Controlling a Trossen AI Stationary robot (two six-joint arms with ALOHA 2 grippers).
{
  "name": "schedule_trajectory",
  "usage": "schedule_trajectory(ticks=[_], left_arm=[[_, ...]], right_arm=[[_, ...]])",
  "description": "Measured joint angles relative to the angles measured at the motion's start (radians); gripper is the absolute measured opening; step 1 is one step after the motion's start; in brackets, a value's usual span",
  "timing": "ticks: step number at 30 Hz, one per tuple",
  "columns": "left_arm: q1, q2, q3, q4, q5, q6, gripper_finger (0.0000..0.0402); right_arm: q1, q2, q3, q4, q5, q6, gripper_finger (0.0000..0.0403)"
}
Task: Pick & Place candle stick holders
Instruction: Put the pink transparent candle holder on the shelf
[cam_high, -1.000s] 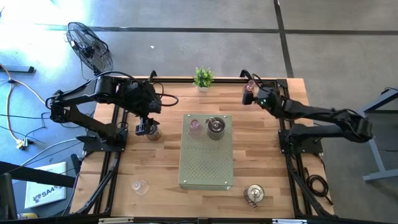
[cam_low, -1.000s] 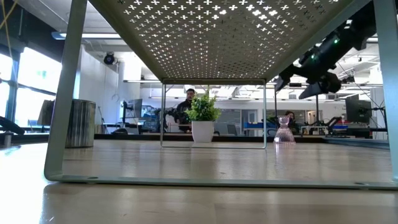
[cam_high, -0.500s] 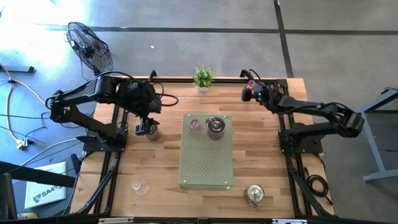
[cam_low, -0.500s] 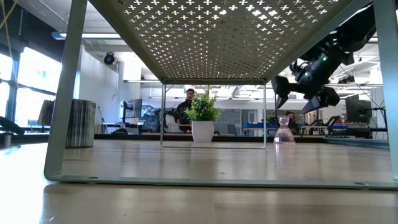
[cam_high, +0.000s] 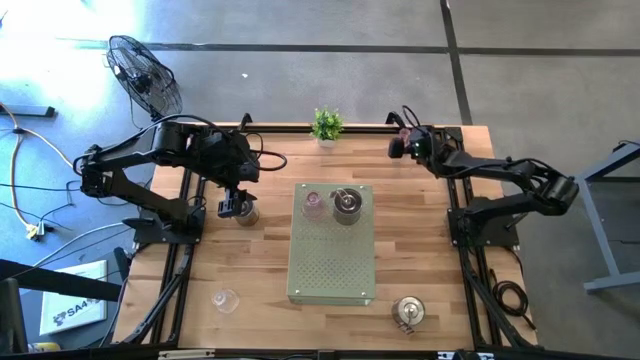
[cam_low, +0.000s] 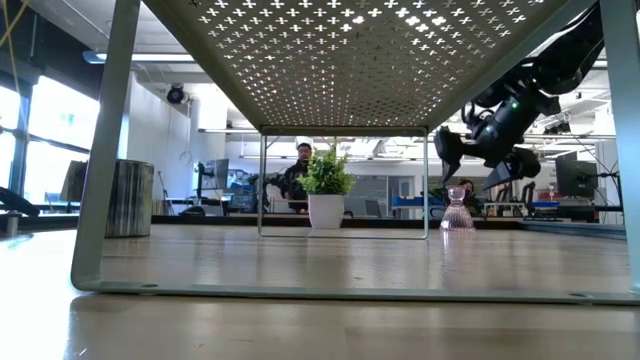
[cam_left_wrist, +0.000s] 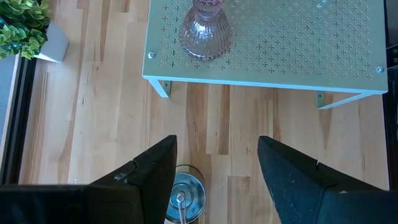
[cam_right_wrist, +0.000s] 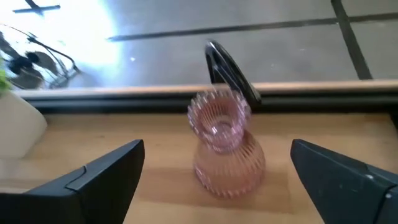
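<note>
Surface (cam_high: 250, 270): light wood top carrying every item listed below.
Perforated stand (cam_high: 332, 262): pale green metal platform on legs, mid-surface, between the two arms.
Right gripper (cam_high: 398, 147): at the far edge of the surface; fingers (cam_right_wrist: 99, 171) spread wide, holding nothing.
Left gripper (cam_high: 232, 208): just beside the stand's left edge; fingers (cam_left_wrist: 155, 168) parted, not touching anything.
Potted plant (cam_high: 326, 125): far edge of the surface, between the two grippers, well apart from both.
Pink ribbed holder, far edge (cam_right_wrist: 221, 143): upright on the surface, centred in the gap ahead of the right fingers, clear of both; in the low view (cam_low: 457, 210) it stands just below the right gripper.
Silvery holder by the left gripper (cam_left_wrist: 185, 198): on the surface, directly beneath the gap between the left fingers, untouched.
Pink holder on the stand (cam_left_wrist: 205, 34): upright near the stand's far left corner, ahead of the left fingers.
Silvery holder on the stand (cam_high: 346, 203): just beside the pink one there.
Silvery holder, near edge (cam_high: 408, 312): on the surface beside the stand's near right corner, well apart from both grippers.
Clear glass holder (cam_high: 226, 299): near left part of the surface, well apart from the left fingers.
</note>
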Motion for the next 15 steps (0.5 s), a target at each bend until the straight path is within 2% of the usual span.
schedule_trajectory(ticks=[15], left_arm=[[0.0, 0.0, 0.0, 0.0, 0.0, 0.0, 0.0221]], right_arm=[[-0.012, 0.002, 0.0, 0.027, 0.031, -0.024, 0.0398]])
